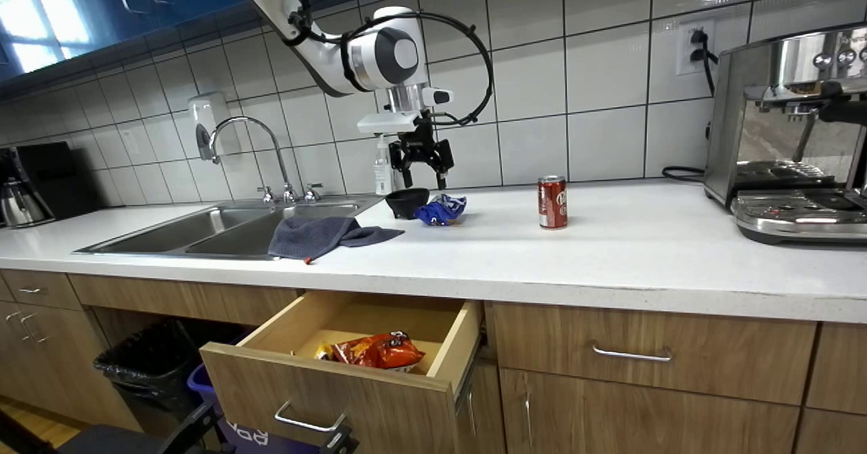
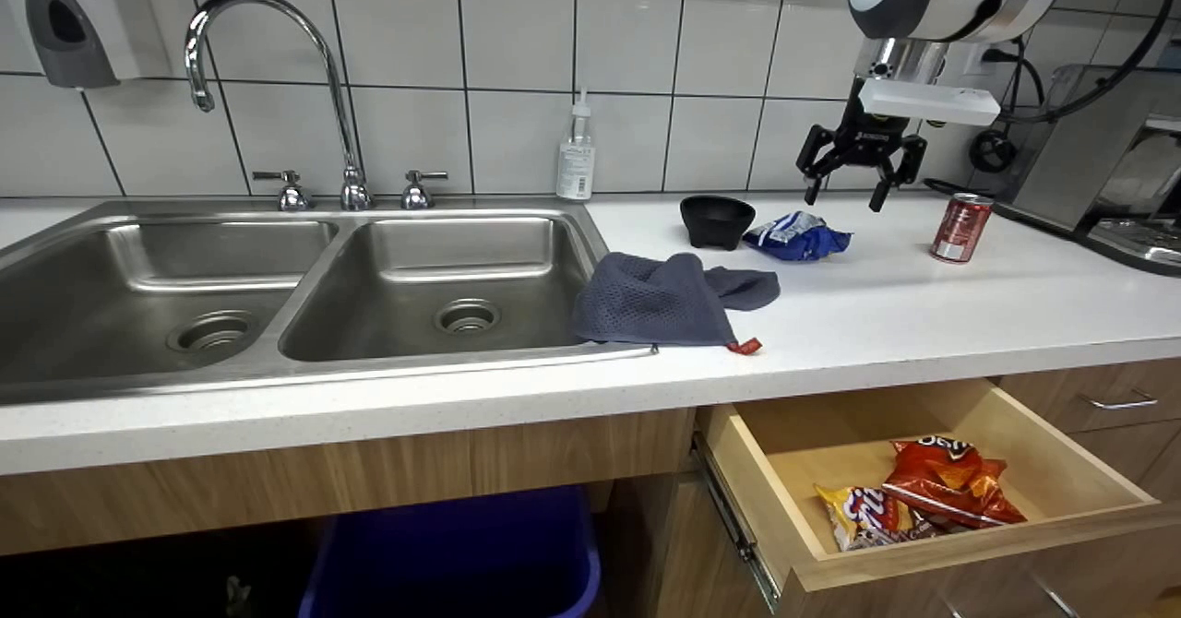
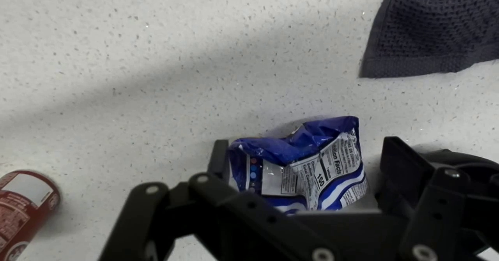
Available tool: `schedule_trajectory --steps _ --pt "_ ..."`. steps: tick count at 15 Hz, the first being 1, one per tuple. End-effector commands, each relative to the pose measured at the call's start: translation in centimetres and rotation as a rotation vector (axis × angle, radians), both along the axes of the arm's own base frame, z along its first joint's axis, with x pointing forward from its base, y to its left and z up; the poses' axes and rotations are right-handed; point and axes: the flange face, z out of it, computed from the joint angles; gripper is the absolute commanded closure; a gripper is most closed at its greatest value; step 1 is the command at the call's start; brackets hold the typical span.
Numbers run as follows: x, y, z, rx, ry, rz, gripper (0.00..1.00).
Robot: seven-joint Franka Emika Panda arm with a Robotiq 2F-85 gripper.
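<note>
Blue bag (image 3: 296, 163) bears a nutrition label (image 3: 333, 166) legible only in the wrist view, below widely parted jaws.

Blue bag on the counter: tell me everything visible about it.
The bag is crumpled, glossy and plastic-looking, blue with white bands and pale areas of small print, including "Nutrition Facts". It lies on the counter beside the bowl; whether they touch can't be told. The gripper hangs above it, open, not holding it. Whether the bag is sealed or has contents isn't clear.
</note>
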Motion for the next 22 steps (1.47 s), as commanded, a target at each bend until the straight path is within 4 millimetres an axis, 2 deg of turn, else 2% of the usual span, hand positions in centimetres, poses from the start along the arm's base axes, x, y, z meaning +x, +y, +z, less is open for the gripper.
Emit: schedule_trajectory --steps 1,8,17,22 --pt "0.0 0.0 0.1 0.0 0.001 0.0 0.0" --pt "0.3 0.1 -0.5 -0.018 -0.01 -0.02 0.0" --pt "1.6 -0.3 -2.0 -0.05 0.01 0.007 0.0" --pt "2.6 -0.1 -2.2 -0.055 0.003 0.02 0.0"
